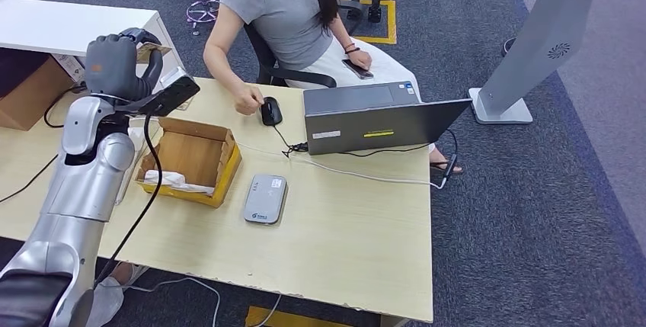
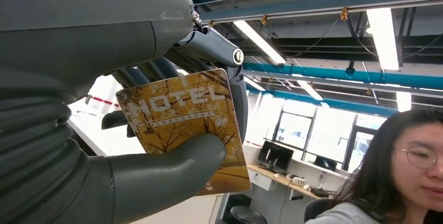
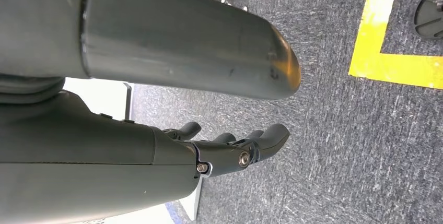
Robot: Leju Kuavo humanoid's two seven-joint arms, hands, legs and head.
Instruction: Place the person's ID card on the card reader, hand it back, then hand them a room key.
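My left hand is raised above the table's far left corner and holds a yellow-brown room key card printed "HOTEL" between thumb and fingers; the card's edge peeks out toward the person. The grey card reader lies flat on the table, with nothing on it. The person sits across the table, one hand beside a black mouse, the other holding a phone on the lap. My right hand hangs over the carpet, fingers apart and holding nothing.
An open cardboard box with white paper inside stands beside the reader. An open laptop with cables sits at the table's far right. A white shelf stands far left, a grey kiosk stand right.
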